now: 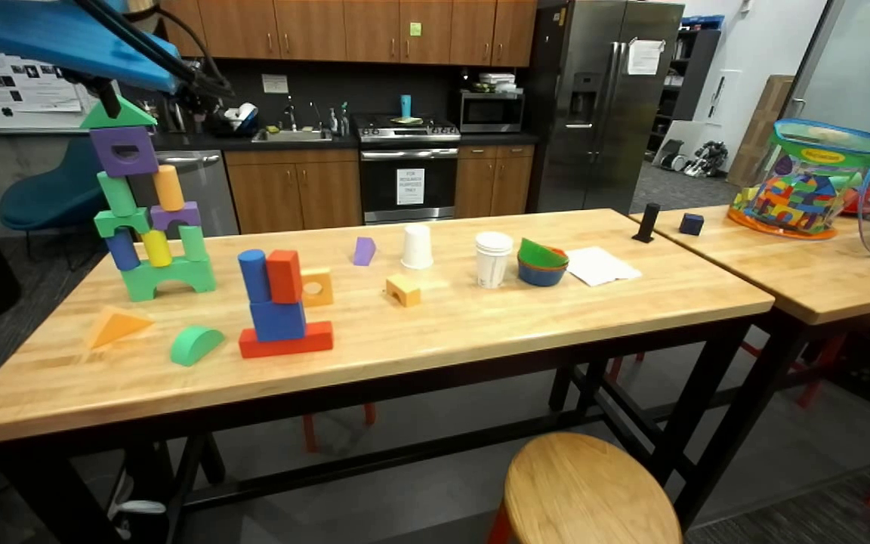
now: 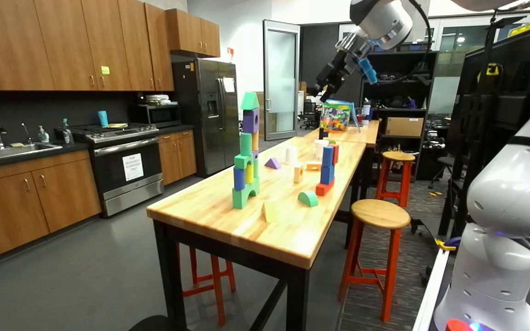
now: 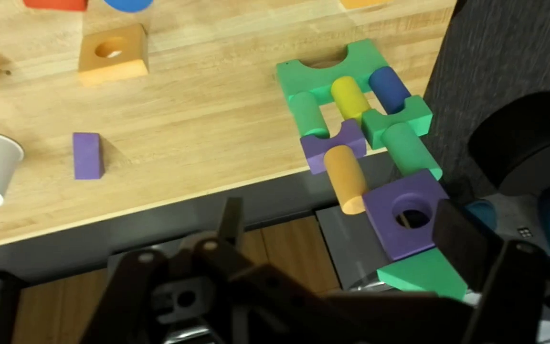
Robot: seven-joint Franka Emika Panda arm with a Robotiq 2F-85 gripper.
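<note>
Prism (image 2: pixel 250 102), green, triangular, qty 1: crowns block tower (image 2: pixel 243 161), resting on its purple holed block (image 3: pixel 389 224). Probably light, firm foam, not fragile; best pinched across its 2 triangular faces. Gripper (image 2: pixel 320 95): fingers wide apart, holding nothing, near tower's top.

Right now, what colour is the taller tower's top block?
Green; the top block shows best in an exterior view.

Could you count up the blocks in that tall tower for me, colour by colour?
Green: 5 (wide arch, narrow arch, lower cylinder, upper cylinder, top triangle)
Purple: 2 (purple arch, holed square)
Blue: 1 (blue cylinder)
Yellow: 1 (yellow cylinder)
Orange: 1 (orange cylinder)
Total: 10
</note>
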